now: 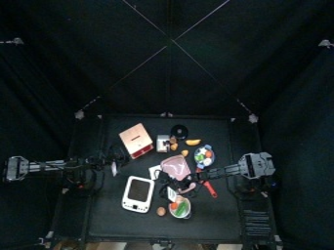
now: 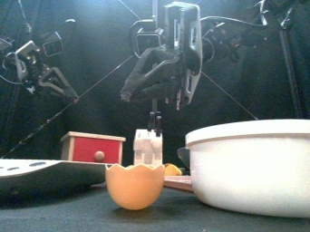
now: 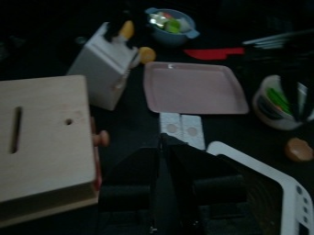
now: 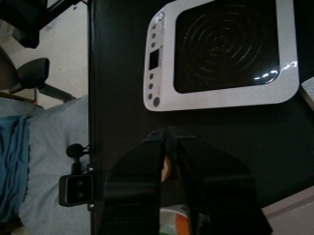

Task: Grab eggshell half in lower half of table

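Low by the table (image 1: 104, 220) front edge, eggshell half (image 2: 134, 187), unheld

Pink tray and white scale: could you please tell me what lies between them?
A small white flat packet lies between the pink tray and the white scale; the left wrist view shows it best.

Wooden box (image 3: 43, 147) sat beside pink tray (image 3: 196, 89). White knife block (image 3: 101, 53) stood near. Tiny eggshell half (image 3: 299, 149) lay on black table (image 3: 123, 124).
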Tool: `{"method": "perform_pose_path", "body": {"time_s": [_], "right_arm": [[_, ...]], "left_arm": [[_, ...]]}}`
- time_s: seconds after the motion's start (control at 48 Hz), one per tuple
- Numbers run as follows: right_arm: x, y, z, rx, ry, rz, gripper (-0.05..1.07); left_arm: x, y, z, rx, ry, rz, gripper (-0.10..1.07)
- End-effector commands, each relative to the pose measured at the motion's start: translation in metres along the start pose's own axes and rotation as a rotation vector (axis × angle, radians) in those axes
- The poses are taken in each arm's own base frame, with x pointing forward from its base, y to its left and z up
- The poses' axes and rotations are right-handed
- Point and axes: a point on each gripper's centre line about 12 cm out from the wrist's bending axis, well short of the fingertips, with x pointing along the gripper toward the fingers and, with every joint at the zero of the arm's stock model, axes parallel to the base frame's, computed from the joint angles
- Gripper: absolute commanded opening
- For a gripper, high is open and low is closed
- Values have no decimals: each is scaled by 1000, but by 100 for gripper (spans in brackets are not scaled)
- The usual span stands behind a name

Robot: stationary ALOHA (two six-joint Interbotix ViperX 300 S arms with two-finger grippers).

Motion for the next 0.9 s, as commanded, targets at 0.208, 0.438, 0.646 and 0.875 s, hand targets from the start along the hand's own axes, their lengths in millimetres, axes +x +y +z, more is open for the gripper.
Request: {"method": "perform_pose_path", "body": {"time_s": [0.208, 0.438, 0.646, 0.875], "right_arm": [[-1, 26, 12, -30, -37, 46, 77], [1, 29, 11, 3, -51, 38, 98], [-6, 27, 23, 167, -127, 24, 101], [-19, 28, 34, 265, -179, 35, 101]], "left_arm": [[0, -14, -2, 60, 3, -76, 55], [-1, -17, -6, 67, 13, -92, 55], [-1, -17, -7, 63, 16, -93, 55], [-1, -17, -7, 56, 16, -93, 55]]}}
